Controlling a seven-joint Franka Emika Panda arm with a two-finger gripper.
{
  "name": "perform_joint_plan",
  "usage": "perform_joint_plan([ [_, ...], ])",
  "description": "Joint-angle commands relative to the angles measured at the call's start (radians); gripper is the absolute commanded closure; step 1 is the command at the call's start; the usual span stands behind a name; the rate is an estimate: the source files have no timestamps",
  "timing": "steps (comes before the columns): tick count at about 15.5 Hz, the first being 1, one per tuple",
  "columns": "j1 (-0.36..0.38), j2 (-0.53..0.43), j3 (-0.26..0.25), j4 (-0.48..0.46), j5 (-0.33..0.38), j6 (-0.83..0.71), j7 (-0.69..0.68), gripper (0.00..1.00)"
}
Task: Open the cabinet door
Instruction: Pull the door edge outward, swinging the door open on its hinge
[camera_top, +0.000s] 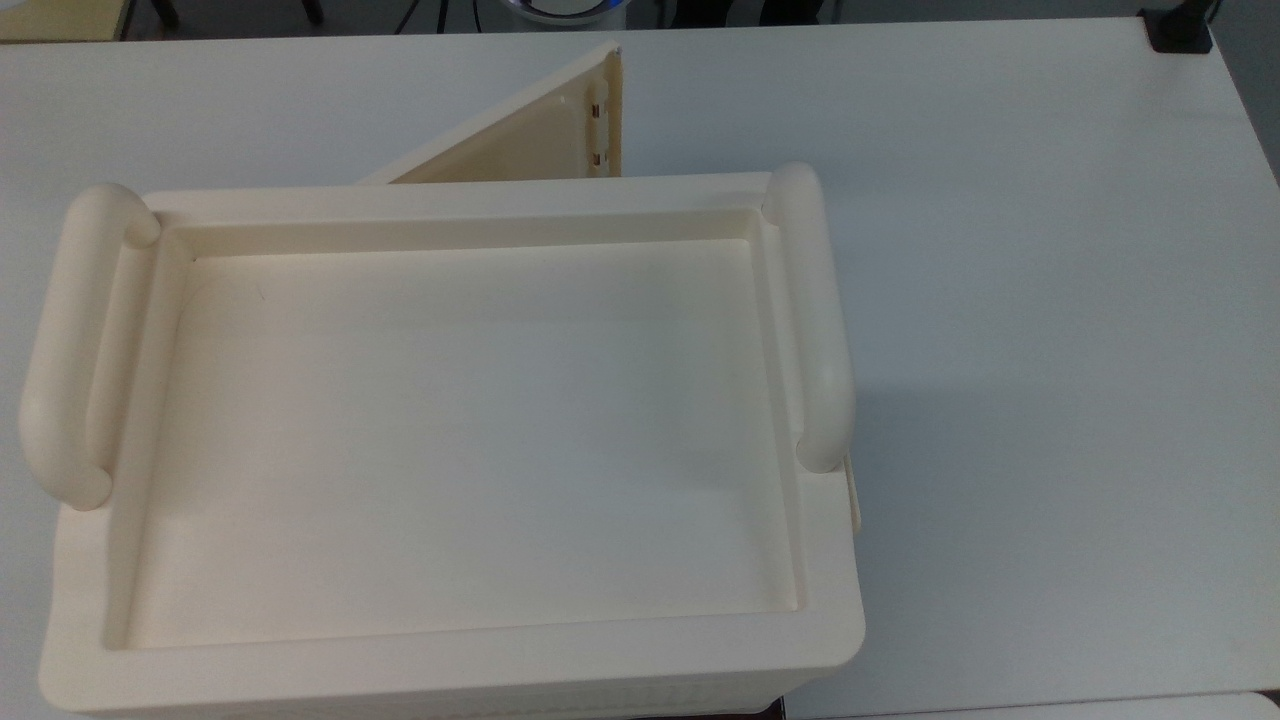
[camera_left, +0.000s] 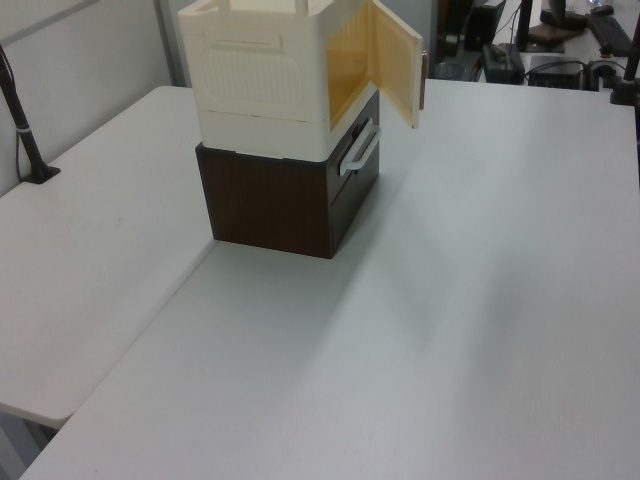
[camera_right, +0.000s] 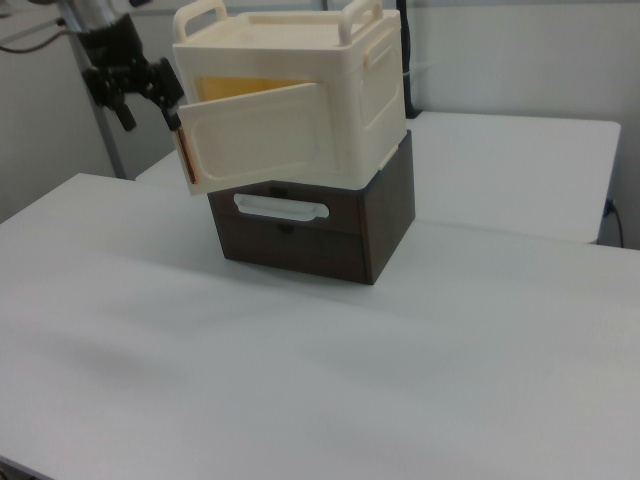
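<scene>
- Cream plastic, flat and thin, is what the rectangular cabinet door is made of; it is seen swung outward from the front of the large cream plastic cabinet, hinged at one side, with its free edge well clear of the box.
- Two small coppery fasteners are counted near the door's free edge in the top view.
- A warm yellow interior is exposed behind the door in the left view; a raised rectangular frame is shown on the door's outer face in the right view.
- One cabinet is counted, with a recessed tray-like top and two thick rounded bar handles along its short sides.
- One dark brown wooden drawer unit is seen beneath the cabinet, bearing one pale bar pull.
- Everything is set on a white table.
- One black two-finger gripper is found at the right view's left, just beside the door's free edge; its fingers are spread and nothing is held between them.
</scene>
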Motion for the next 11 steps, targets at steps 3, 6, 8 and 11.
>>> perform_joint_plan([
  [3, -0.001, -0.019, -0.002, 0.046, 0.001, 0.008, -0.012, 0.07],
  [6, 0.002, -0.008, 0.007, 0.055, 0.004, 0.132, 0.001, 0.07],
  [8, 0.011, 0.017, 0.011, 0.055, 0.007, 0.178, 0.005, 0.07],
  [11, 0.016, 0.046, 0.016, 0.046, 0.002, 0.214, 0.008, 0.06],
])
